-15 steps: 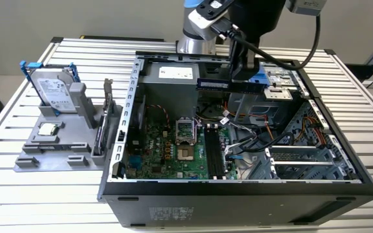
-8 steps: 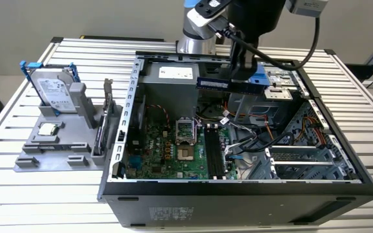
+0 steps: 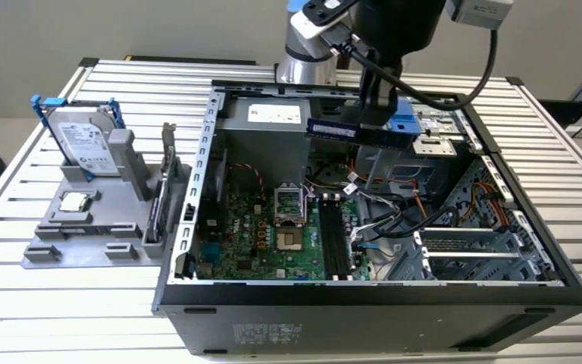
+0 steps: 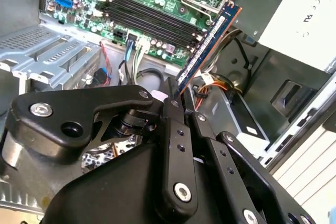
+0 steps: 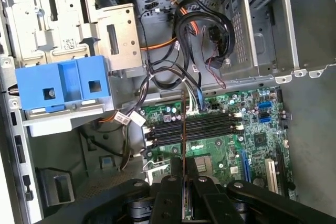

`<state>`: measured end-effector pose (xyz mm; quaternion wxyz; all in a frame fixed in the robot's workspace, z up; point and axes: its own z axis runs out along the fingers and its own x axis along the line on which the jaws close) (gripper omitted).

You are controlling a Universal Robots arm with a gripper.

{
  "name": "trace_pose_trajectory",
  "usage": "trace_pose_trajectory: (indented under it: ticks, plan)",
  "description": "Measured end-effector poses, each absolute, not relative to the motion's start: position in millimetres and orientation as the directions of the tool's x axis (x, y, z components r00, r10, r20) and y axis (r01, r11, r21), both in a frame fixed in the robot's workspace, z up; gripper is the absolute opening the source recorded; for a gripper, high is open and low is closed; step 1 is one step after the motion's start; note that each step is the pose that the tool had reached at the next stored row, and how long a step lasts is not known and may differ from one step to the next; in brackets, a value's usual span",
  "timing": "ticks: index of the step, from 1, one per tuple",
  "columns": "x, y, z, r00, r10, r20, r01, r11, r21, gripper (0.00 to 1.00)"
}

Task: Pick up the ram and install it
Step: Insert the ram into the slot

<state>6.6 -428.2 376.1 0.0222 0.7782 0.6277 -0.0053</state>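
Observation:
The ram (image 3: 333,130) is a dark blue stick with a white label, held level in the air over the back part of the open computer case (image 3: 200,197). My gripper (image 3: 372,120) is shut on one of its long edges. In the second wrist view the ram (image 4: 210,38) sticks out from the gripper (image 4: 178,97) toward the green motherboard. In the first wrist view the ram (image 5: 182,124) shows edge-on as a thin line rising from the gripper (image 5: 184,179), crossing the black memory slots (image 5: 210,129). Those slots (image 3: 333,243) lie well below the stick.
A grey holder (image 3: 89,235) at the exterior view's left carries a hard drive (image 3: 84,140), a processor (image 3: 73,202) and an upright card (image 3: 170,163). Inside the case are loose cables (image 5: 184,40), a blue drive bracket (image 5: 63,85), the power supply (image 3: 266,125) and metal drive cages (image 3: 473,250).

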Motion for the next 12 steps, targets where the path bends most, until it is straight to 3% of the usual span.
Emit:
trace_pose_trajectory:
  ticks: [12]
  plan:
    - [6.7, -428.2, 376.2, 0.301, 0.953, -0.036, 0.954, -0.3, 0.028, 0.0]
